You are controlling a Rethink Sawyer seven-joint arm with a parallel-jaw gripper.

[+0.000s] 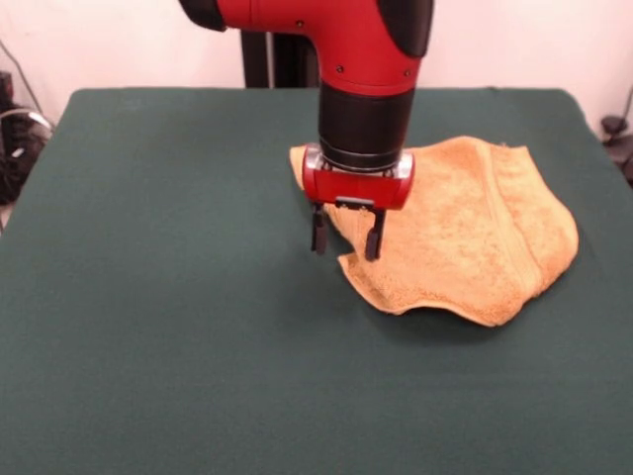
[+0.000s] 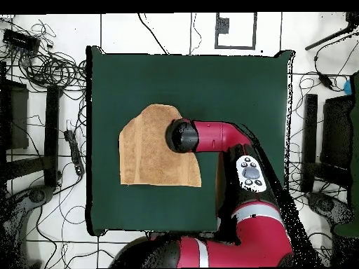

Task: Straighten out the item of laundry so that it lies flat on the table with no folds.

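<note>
Where the overhead view hides the gripper (image 1: 347,237) under the arm, your front view shows its jaws open, empty, at the folded towel (image 1: 465,233) edge on the table (image 1: 148,297).

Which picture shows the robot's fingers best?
The front view: the two black fingers of the gripper hang spread apart at the towel's edge. In the overhead view, the arm covers them, so they cannot be seen.

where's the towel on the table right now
In the front view the towel lies right of centre on the table, partly folded, with the open hand just above its left edge.
</note>
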